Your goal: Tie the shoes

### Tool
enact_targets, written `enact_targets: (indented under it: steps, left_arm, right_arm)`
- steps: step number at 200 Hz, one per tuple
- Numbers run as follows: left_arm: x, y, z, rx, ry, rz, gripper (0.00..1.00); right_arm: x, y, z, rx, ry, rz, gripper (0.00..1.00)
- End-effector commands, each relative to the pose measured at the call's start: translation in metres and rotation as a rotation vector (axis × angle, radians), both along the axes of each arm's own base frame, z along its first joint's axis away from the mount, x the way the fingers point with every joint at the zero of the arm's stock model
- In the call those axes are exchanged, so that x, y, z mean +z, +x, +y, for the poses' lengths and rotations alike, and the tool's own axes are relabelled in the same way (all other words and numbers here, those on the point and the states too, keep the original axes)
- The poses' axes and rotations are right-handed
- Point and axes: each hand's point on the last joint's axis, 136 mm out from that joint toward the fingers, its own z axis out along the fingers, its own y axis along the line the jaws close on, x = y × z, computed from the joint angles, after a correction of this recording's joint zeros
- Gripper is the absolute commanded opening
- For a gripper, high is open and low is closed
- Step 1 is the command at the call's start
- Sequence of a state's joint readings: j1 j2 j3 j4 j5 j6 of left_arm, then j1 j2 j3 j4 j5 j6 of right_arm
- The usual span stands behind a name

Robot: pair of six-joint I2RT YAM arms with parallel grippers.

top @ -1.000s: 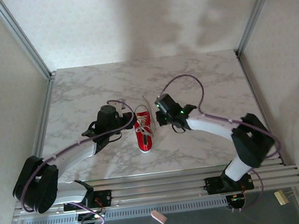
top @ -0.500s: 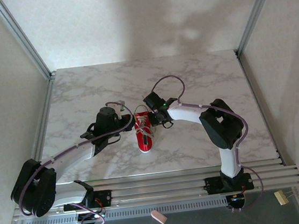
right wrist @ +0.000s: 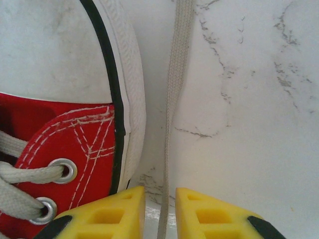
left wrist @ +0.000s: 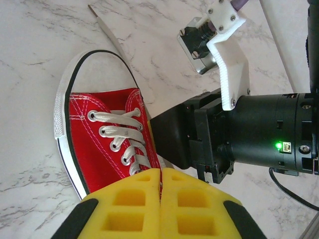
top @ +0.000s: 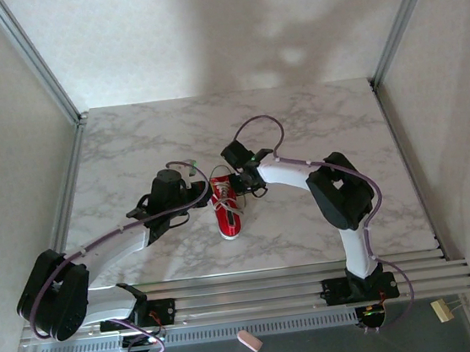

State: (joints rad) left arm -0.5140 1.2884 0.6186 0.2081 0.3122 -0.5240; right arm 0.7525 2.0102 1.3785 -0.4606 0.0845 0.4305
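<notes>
A white-walled enclosure is seen around a marbled counter [top: 129, 137], with both arm bases bolted along its near edge. Around the middle of the counter, one red shoe [top: 226, 211] is laid with its long axis running near to far, heel toward the near edge and white toe cap toward the far edge.

The left hand [left wrist: 160, 172] is set against the shoe's left side, over the lacing. Its yellow pads are pressed together with no gap, and it cannot be told whether a lace is pinched between them.

Just past it, the right hand [right wrist: 159, 191] is held at the right of the toe cap, its fingers parted by a narrow gap. One loose lace [right wrist: 174, 74] is stretched flat on the counter beside the toe. It passes through that gap and runs on toward the far edge, so the right hand is judged the nearer for taking it.

One shoe, one loose lace and two hands are counted.
</notes>
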Motion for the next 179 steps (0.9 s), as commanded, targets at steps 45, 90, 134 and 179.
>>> enact_targets:
  steps: [45, 90, 134, 179]
  left_arm:
    - [-0.001, 0.000, 0.010, 0.041, 0.013, -0.006, 0.00]
    - [0.000, 0.001, 0.013, 0.056, 0.014, -0.011, 0.00]
    - [-0.001, 0.002, 0.015, 0.064, 0.023, -0.012, 0.00]
    - [-0.001, 0.000, 0.017, 0.072, 0.027, -0.020, 0.00]
  right_arm:
    - [-0.045, -0.011, -0.015, -0.012, -0.071, 0.056, 0.23]
    - [-0.054, -0.020, -0.022, -0.018, -0.077, 0.070, 0.23]
    - [-0.056, -0.024, -0.031, -0.029, -0.104, 0.070, 0.13]
    - [-0.024, -0.018, -0.027, -0.040, -0.038, -0.001, 0.00]
